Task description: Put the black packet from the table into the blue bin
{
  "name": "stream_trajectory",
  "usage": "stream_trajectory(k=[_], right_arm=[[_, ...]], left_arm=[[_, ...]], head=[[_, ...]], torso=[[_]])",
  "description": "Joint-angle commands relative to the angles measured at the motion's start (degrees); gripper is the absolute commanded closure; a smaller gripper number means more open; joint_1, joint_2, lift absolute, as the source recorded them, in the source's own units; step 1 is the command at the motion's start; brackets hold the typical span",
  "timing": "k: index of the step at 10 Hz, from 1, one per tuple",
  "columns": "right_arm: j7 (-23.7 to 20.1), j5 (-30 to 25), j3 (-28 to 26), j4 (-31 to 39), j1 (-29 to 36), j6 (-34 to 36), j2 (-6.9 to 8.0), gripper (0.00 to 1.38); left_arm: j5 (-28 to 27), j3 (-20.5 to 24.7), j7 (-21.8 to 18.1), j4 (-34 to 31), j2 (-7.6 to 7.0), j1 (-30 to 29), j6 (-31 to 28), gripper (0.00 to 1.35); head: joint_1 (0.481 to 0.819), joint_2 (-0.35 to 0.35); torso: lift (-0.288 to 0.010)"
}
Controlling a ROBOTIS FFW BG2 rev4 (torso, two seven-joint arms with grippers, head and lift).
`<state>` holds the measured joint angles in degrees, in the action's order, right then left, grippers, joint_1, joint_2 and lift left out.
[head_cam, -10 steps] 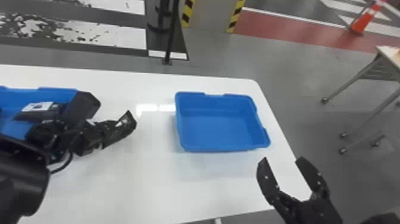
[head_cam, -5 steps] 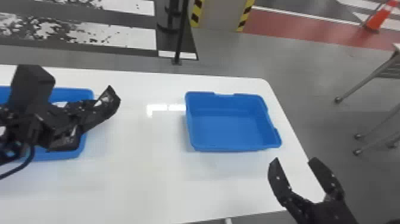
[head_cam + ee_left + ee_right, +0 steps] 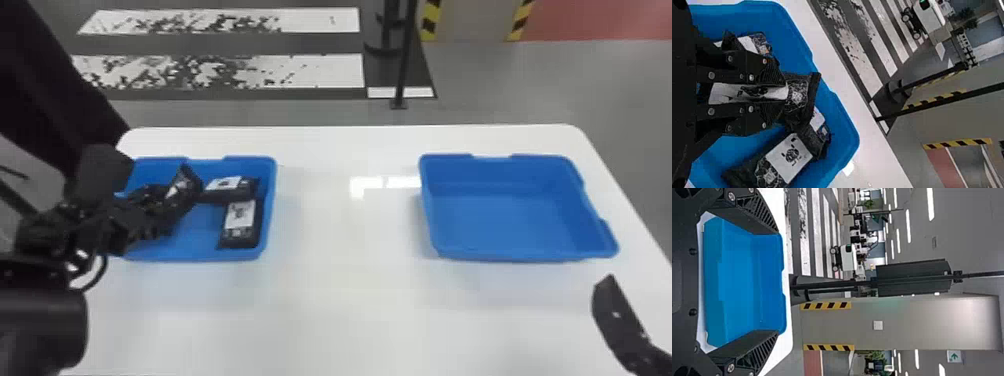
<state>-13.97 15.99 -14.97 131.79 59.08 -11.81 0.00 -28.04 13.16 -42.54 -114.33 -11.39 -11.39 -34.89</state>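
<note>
In the head view my left gripper is over the left blue bin, shut on a black packet. The left wrist view has that gripper pinching the held packet between its fingers, above the bin. Two other black packets lie at the bin's right side, one behind the other. Parked at the head view's lower right corner is my right gripper, partly cut off; the right wrist view has this gripper open with nothing between its fingers.
A second blue bin stands on the right of the white table, with bare tabletop between the bins. Behind the table's far edge rises a dark post.
The head view has swung to the left, bringing the left bin and its packets further into sight. My left gripper, holding the packet, now appears over that bin.
</note>
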Motion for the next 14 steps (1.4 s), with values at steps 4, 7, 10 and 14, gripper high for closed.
stream_trajectory(k=[4, 7, 10, 14], right_arm=[[0.0, 0.0, 0.0, 0.0, 0.1, 0.0, 0.05, 0.11], [0.0, 0.2, 0.0, 0.3, 0.5, 0.0, 0.05, 0.12], [0.0, 0.3, 0.0, 0.6, 0.8, 0.0, 0.05, 0.12], [0.0, 0.3, 0.0, 1.0, 1.5, 0.0, 0.05, 0.12]], left_arm=[[5.5, 2.6, -0.2, -5.1, 2.42, -3.1, 2.4, 0.15], [11.1, 17.9, 2.1, -20.0, 11.12, -18.7, 10.7, 0.15], [30.0, 18.4, 14.9, -21.7, 11.54, -34.2, 25.5, 0.15], [45.0, 11.9, 29.7, -19.9, 11.54, -47.7, 40.4, 0.15]], head=[[0.695, 0.053], [0.695, 0.105], [0.695, 0.191], [0.695, 0.163]], torso=[[-0.110], [-0.110], [-0.110], [-0.110]])
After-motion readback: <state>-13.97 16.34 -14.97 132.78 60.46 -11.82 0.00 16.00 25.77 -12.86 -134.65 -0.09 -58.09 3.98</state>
